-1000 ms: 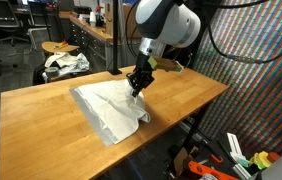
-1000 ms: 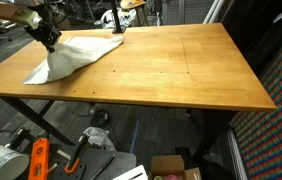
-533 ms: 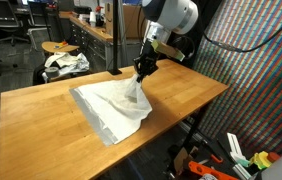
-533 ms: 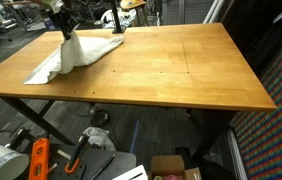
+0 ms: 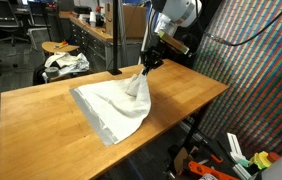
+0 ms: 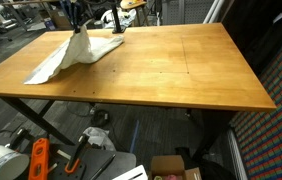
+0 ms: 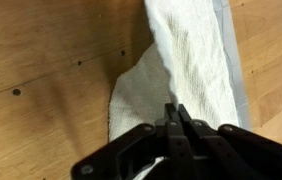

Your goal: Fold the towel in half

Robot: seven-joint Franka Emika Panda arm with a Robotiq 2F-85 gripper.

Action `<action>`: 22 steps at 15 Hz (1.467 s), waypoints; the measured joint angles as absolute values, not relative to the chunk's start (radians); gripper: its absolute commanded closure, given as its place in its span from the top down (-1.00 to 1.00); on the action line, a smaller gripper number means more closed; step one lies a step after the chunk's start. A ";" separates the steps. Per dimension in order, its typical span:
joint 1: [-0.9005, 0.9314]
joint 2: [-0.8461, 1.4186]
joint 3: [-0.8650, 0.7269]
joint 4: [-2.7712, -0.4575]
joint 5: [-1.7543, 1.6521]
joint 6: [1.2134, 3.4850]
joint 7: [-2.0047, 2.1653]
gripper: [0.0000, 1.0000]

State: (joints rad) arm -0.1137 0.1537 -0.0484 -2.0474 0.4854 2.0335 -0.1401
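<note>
**The gripper (image 5: 147, 64) pinches a corner of the towel (image 5: 111, 105) above the table (image 5: 36, 125)**

The gripper is above the wooden table, and its jaws are closed tightly on the white towel. In the wrist view the fingertips (image 7: 177, 112) meet on a narrow fold of the cloth, with no gap between them. Directly below the gripper the towel (image 7: 186, 60) hangs in a narrow cone shape and becomes wider as it goes down. The rest of the towel lies on the table, spreading away from the gripper to one side. In both exterior views this flat part reaches almost to the table edge, and the far corner (image 6: 33, 78) is well apart from the gripper.
</note>
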 measured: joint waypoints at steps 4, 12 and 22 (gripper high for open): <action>-0.154 0.154 -0.061 -2.026 0.523 1.974 -0.198 -0.98; -0.204 0.190 -0.096 -2.023 0.526 1.904 -0.247 -0.97; -0.287 0.339 -0.142 -2.003 0.507 1.809 -0.256 -0.94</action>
State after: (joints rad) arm -0.2867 0.3394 -0.1420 -2.0028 0.5072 1.8094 -0.2557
